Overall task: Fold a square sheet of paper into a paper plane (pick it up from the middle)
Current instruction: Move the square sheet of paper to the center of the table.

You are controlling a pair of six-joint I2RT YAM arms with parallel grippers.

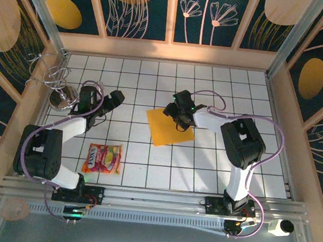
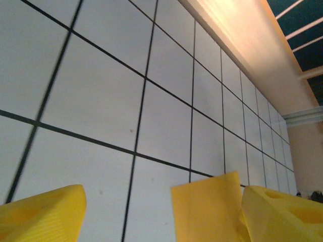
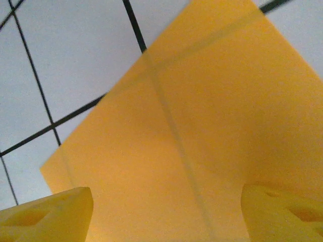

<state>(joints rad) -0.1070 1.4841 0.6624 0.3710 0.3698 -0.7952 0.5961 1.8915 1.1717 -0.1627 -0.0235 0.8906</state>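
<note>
You've got the square sheet of paper (image 1: 169, 130) lying flat dead centre on the table, plain orange-yellow, no fold or crease to be seen. It sits turned a touch off the grid, so look for its corners at about 10, 4 and 7 o'clock; the far corner toward 1 o'clock is covered. Up close from the right wrist, the sheet (image 3: 202, 126) is thin enough that the dark grid lines show through it.
</note>
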